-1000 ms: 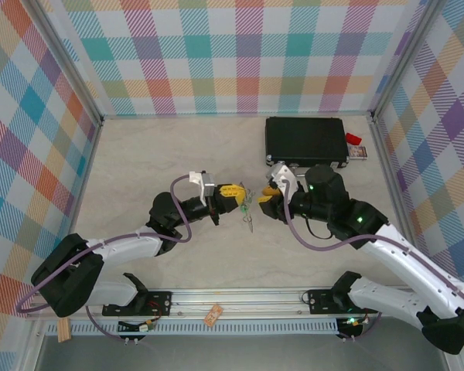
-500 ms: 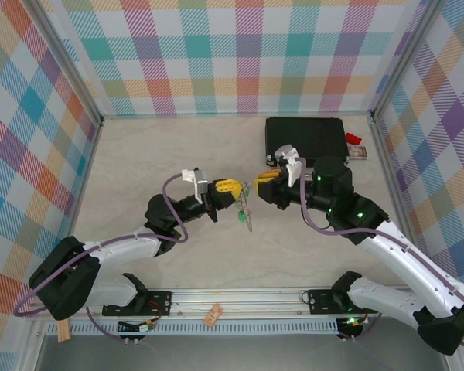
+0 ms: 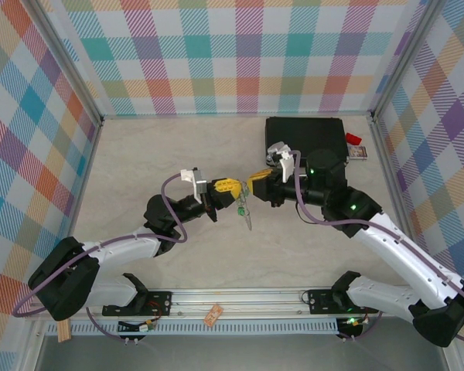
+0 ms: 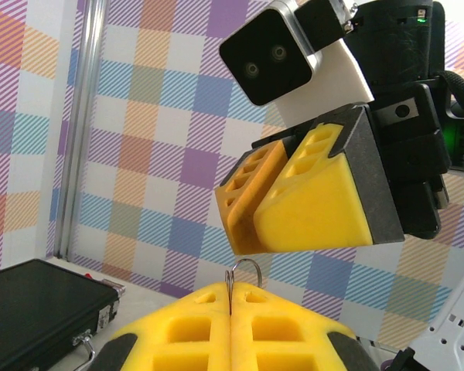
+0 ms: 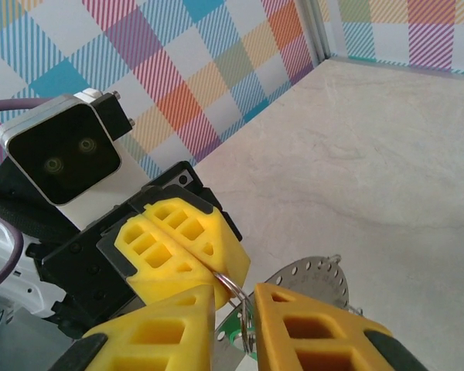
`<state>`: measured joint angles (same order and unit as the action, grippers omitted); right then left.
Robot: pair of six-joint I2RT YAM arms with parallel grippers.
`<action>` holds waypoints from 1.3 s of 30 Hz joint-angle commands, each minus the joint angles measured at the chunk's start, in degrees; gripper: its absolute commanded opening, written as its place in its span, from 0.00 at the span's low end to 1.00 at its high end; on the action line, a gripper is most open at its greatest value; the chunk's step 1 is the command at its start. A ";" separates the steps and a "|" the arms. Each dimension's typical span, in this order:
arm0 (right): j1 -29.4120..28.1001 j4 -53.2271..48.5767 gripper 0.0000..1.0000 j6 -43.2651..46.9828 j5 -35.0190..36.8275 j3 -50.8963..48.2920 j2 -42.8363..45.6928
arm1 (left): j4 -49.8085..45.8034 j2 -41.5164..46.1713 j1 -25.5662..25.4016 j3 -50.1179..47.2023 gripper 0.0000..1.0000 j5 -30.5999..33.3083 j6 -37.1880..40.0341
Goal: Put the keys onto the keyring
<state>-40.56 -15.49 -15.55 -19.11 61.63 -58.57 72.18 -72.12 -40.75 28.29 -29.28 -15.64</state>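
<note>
Since a second ago my right end effector (image 3: 255, 182) has swung left and narrowed its jaws, which now sit slightly apart, not yet pinching anything as far as I can tell. My left end effector (image 3: 233, 188) is clenched on the keyring (image 5: 309, 280), holding it up over the middle of the worktop (image 3: 139, 154) so the right can work at it. It looks like a thin silver wire ring, with the tiny green-headed keys (image 3: 240, 210) dangling beneath.
</note>
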 commanded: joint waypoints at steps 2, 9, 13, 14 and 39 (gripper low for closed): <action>0.39 -0.45 0.24 -0.27 -1.45 2.01 -0.83 | 3.45 1.96 -0.19 1.61 0.00 0.17 0.41; 1.15 -0.54 0.22 -0.26 -0.02 0.87 -0.41 | 2.96 2.26 -0.20 1.41 0.00 0.12 0.72; 1.18 -0.69 0.20 -0.22 -1.47 0.92 -0.94 | 2.78 2.34 -0.15 1.50 0.00 0.12 0.80; 1.19 -0.78 0.20 -0.26 -2.00 1.04 -1.21 | 2.79 2.28 -0.20 1.50 0.00 0.08 0.81; 1.70 -0.68 0.07 -0.21 -3.42 -0.69 -1.37 | 2.83 3.50 -0.15 1.25 0.00 0.44 0.66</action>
<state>-39.29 -16.78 -15.68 -21.76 61.65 -60.80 72.01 -70.08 -40.75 28.29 -28.99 -15.42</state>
